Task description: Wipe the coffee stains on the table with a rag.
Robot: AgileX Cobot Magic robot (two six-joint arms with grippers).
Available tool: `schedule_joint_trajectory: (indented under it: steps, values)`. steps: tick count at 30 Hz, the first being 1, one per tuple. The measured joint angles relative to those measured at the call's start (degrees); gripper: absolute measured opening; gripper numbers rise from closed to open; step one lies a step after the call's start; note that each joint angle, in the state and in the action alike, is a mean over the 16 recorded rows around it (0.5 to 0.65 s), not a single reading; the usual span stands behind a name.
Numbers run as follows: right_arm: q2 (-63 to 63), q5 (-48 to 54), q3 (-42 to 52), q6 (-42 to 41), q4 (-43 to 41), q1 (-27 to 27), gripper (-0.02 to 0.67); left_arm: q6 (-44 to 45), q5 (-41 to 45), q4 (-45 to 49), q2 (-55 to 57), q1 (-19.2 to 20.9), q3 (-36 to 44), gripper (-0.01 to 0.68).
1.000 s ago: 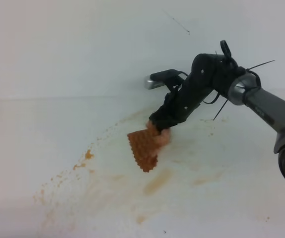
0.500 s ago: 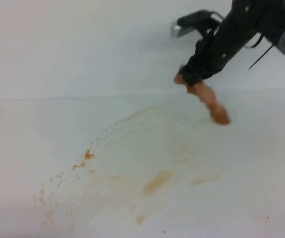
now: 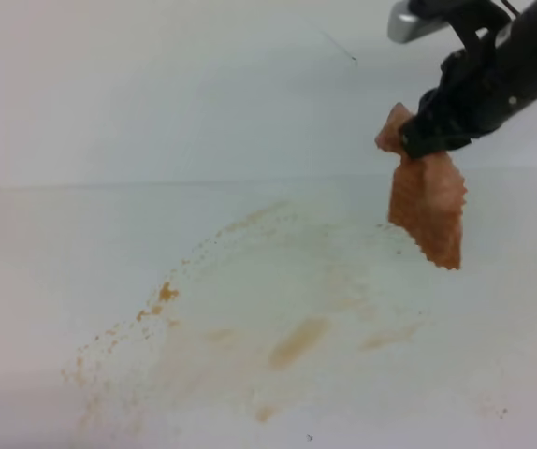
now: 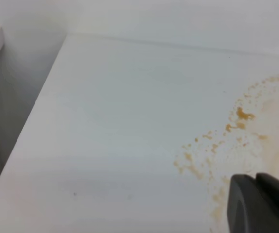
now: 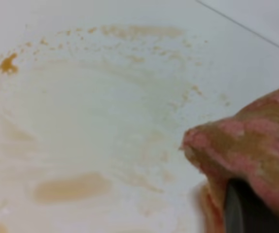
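Overhead, one rag (image 3: pixel 428 206) hanging clear above the table (image 3: pixel 53 243), pinched at its top by the right gripper (image 3: pixel 416 138), coffee stains (image 3: pixel 297 341) left of and below the rag, one smeared patch with many speckles, left gripper (image 4: pixel 261 206) barely seen, fingers' state unclear, white wall behind.

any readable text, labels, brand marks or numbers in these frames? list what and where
None readable in any view.
Small pinkish-orange zigzag-edged cloth rag: no tag or print visible.
Black right hand gripping it: no marking that can be made out.
Large plain white table with tan-brown coffee stains: no writing, only smears and speckles.
Black left hand, only a corner in view: blank.
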Motion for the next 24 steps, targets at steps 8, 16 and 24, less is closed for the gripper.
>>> schedule_joint_trajectory:
  steps: [8, 16, 24]
  values:
    - [-9.43, -15.23, 26.00, -4.53, 6.43, -0.02, 0.054, 0.00, 0.00, 0.00, -0.09, 0.00, 0.00, -0.002]
    - [-11.16, -21.74, 37.33, -7.81, 12.43, -0.02, 0.153, 0.00, 0.00, 0.00, -0.37, 0.00, 0.00, -0.002]
    - [-14.02, -20.17, 37.67, -8.35, 15.34, -0.02, 0.351, 0.00, 0.00, 0.00, -0.46, 0.00, 0.00, -0.002]
